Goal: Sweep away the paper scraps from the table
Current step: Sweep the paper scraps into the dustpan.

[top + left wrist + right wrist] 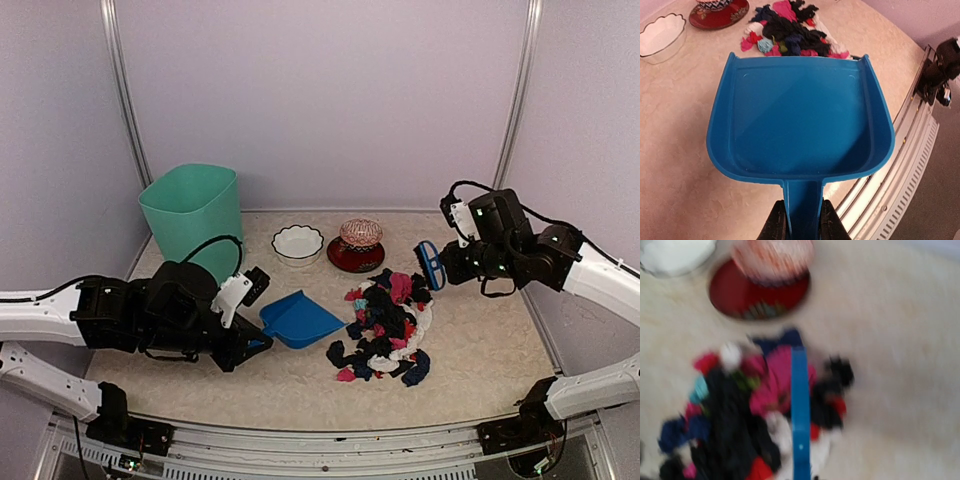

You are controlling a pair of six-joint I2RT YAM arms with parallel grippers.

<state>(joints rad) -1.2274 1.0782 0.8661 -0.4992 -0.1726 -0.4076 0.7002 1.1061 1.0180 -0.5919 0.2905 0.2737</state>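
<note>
On the pale marbled table (490,350) the paper scraps (385,325) lie heaped between our arms: the left gripper (802,222) pinches the handle of the blue dustpan (298,320), mouth facing them, and the right gripper (452,266) (clamped on the hand brush (430,265)) hovers at their far right edge.

The view is blurred. A heap of paper scraps (730,410), mostly black with pink, red, white and blue pieces, lies on the beige table (900,340). A blue brush (800,410), seen edge-on as a narrow bar, stands over the heap. Beyond the heap, a red plate (725,295) carries a patterned bowl (772,257). A white bowl (675,252) sits at the upper left.
</note>
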